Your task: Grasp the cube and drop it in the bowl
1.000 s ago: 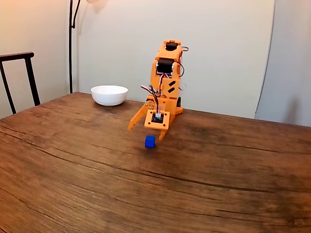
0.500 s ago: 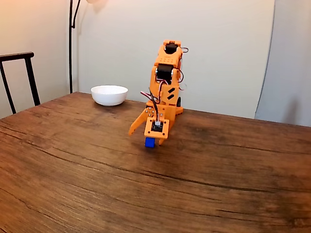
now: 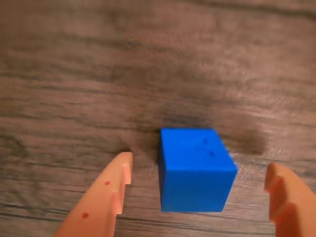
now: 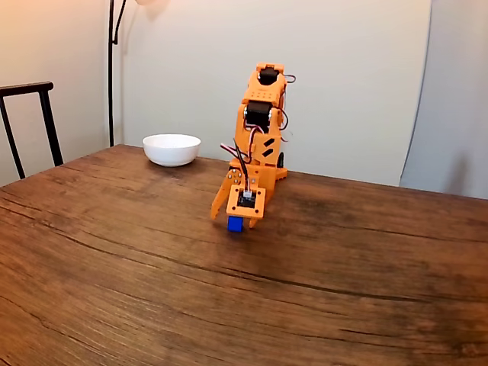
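The cube (image 3: 196,168) is a small, bright blue block with crisp edges, sitting flat on the dark wooden table (image 4: 152,290). In the wrist view its top face carries two faint little marks, and it casts a soft shadow on the grain behind it. An orange fingertip (image 3: 116,180) stands on each side of it, both with a clear gap to the cube, so the gripper (image 3: 197,185) is spread apart around it and grips nothing. In the fixed view the cube (image 4: 235,223) peeks out just under the lowered gripper (image 4: 238,217), near the middle of the table. The orange arm (image 4: 261,122) rises behind it. The white bowl (image 4: 171,149) sits well apart, toward the far left edge, near a black chair (image 4: 30,122).
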{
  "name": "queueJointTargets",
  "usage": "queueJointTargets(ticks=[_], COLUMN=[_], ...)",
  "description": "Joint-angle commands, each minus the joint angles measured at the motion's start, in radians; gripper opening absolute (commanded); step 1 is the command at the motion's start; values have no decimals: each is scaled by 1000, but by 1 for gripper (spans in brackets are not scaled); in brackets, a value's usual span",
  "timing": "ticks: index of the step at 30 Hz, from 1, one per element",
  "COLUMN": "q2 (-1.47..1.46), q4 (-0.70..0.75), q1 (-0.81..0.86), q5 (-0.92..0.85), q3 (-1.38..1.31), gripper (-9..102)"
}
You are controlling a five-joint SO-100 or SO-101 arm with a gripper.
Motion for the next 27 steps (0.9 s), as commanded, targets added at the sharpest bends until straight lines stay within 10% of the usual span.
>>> queueJointTargets(ticks=[1,27], q2=[5,3], q4=[-32,37], q1=[3,8], q5=[6,41], q3=[-26,-18], gripper=[34,9])
